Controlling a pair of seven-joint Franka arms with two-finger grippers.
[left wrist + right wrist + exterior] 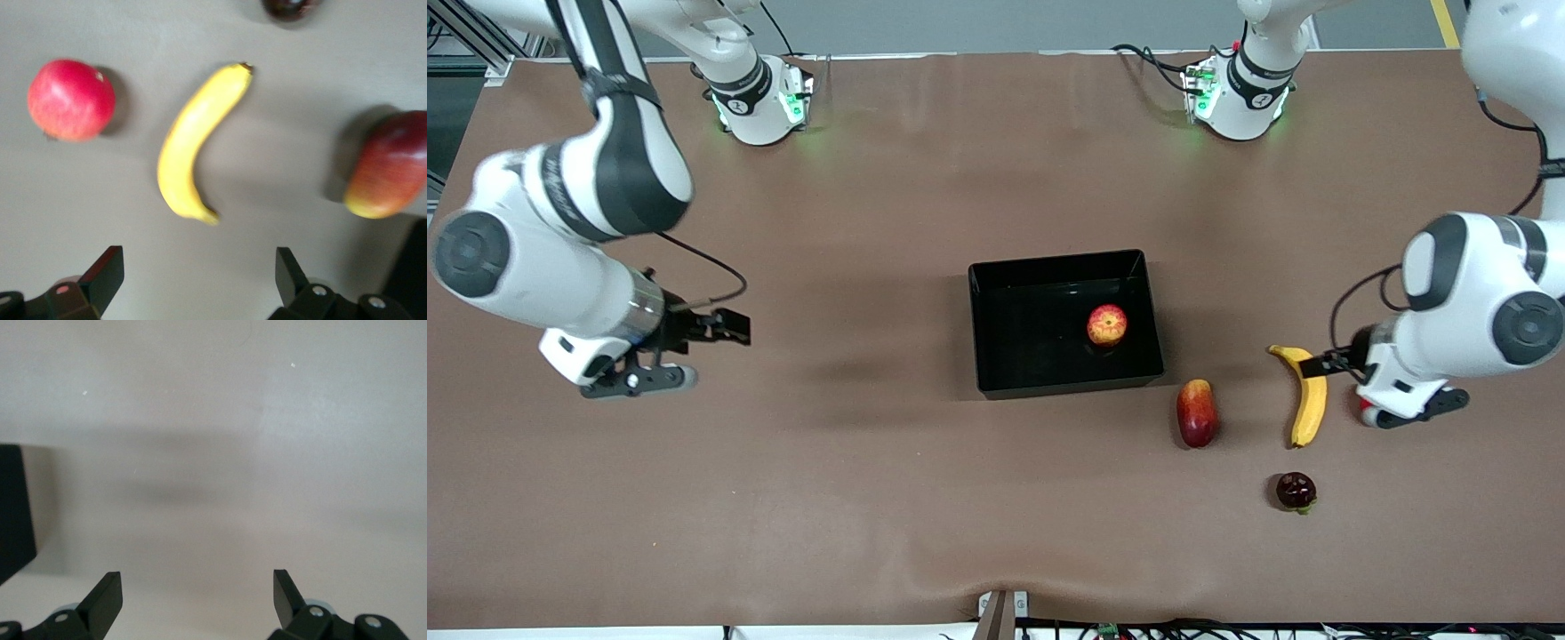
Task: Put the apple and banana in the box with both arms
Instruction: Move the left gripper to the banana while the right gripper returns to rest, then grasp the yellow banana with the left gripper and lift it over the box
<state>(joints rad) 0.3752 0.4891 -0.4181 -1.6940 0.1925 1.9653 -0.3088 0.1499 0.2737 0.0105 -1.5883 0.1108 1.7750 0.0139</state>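
The apple (pixel 1107 324), red with yellow streaks, lies inside the black box (pixel 1069 385) at mid-table, near its wall toward the left arm's end. The banana (pixel 1307 396) lies on the table beside the box, toward the left arm's end. My left gripper (pixel 1329 363) is open and empty, well above the table near the banana's end farthest from the front camera. In the left wrist view the banana (pixel 193 143) lies just ahead of the open left gripper (pixel 200 273). My right gripper (pixel 729 327) is open and empty over bare table at the right arm's end, as the right wrist view (pixel 198 597) also shows.
An elongated red-and-yellow fruit (pixel 1197 413) lies between box and banana. A dark round fruit (pixel 1296 491) lies nearer the front camera. A pinkish-red round fruit (pixel 70 100) sits beside the banana, mostly hidden under the left hand in the front view. The box's wall (pixel 13 513) shows in the right wrist view.
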